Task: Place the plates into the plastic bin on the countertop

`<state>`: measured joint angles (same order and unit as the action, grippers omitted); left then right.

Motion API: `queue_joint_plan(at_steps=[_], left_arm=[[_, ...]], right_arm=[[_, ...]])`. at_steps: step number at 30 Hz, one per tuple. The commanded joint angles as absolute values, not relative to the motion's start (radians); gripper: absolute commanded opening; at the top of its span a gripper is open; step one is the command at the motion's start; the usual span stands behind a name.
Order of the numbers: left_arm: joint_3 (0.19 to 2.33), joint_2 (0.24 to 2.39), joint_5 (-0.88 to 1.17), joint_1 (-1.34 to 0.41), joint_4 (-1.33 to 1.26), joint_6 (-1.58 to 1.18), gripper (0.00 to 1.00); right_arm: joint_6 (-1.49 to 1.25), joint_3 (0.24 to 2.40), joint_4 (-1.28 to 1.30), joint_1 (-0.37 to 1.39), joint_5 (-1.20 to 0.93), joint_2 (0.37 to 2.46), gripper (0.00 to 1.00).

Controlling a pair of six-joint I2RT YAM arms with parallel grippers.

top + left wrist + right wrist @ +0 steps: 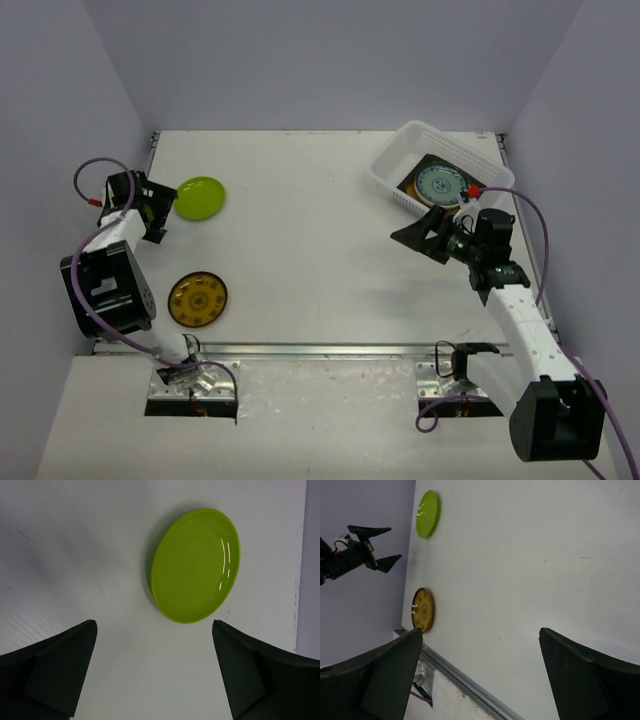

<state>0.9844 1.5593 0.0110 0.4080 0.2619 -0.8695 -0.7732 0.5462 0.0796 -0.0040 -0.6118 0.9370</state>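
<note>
A lime green plate (pixel 200 197) lies on the countertop (pixel 320 230) at the far left. My left gripper (pixel 160 208) is open just left of it, and the plate sits ahead of the jaws in the left wrist view (pixel 195 565). A yellow-brown plate (pixel 197 299) lies near the front left. The plastic bin (pixel 440 135) at the far right holds a blue-patterned plate (pixel 440 183) on a dark square plate. My right gripper (pixel 415 232) is open and empty, hovering just in front of the bin and pointing left.
The metal front edge (pixel 320 350) runs along the near side of the table. Grey walls close in the left, back and right. The right wrist view shows the green plate (pixel 428 514), the yellow-brown plate (pixel 422 610) and the left gripper (pixel 394 543).
</note>
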Motion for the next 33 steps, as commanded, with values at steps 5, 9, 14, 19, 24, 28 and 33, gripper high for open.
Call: queue_joint_plan(at_steps=[5, 9, 14, 19, 24, 28, 33], left_arm=[[1.147, 1.803, 0.005, 0.416, 0.180, -0.811, 0.65], [1.157, 1.850, 0.029, 0.416, 0.163, -0.796, 0.58], [1.230, 1.948, 0.061, 0.415, 0.198, -0.762, 0.38], [1.219, 1.961, 0.033, 0.405, 0.207, -0.766, 0.38], [1.238, 1.995, 0.052, 0.403, 0.216, -0.763, 0.36], [1.243, 2.016, 0.058, 0.397, 0.216, -0.757, 0.25], [1.234, 2.021, 0.108, 0.385, 0.195, -0.778, 0.21]], right_arm=[[-0.766, 0.523, 0.019, -0.006, -0.681, 0.885, 0.99], [-0.746, 0.528, 0.047, -0.006, -0.654, 0.870, 0.99], [-0.749, 0.531, 0.059, -0.006, -0.641, 0.863, 0.99], [-0.744, 0.532, 0.089, -0.006, -0.578, 0.838, 0.99], [-0.746, 0.535, 0.093, -0.006, -0.567, 0.825, 0.99], [-0.746, 0.527, 0.091, -0.006, -0.568, 0.827, 0.99], [-0.765, 0.503, 0.059, -0.006, -0.595, 0.829, 0.99]])
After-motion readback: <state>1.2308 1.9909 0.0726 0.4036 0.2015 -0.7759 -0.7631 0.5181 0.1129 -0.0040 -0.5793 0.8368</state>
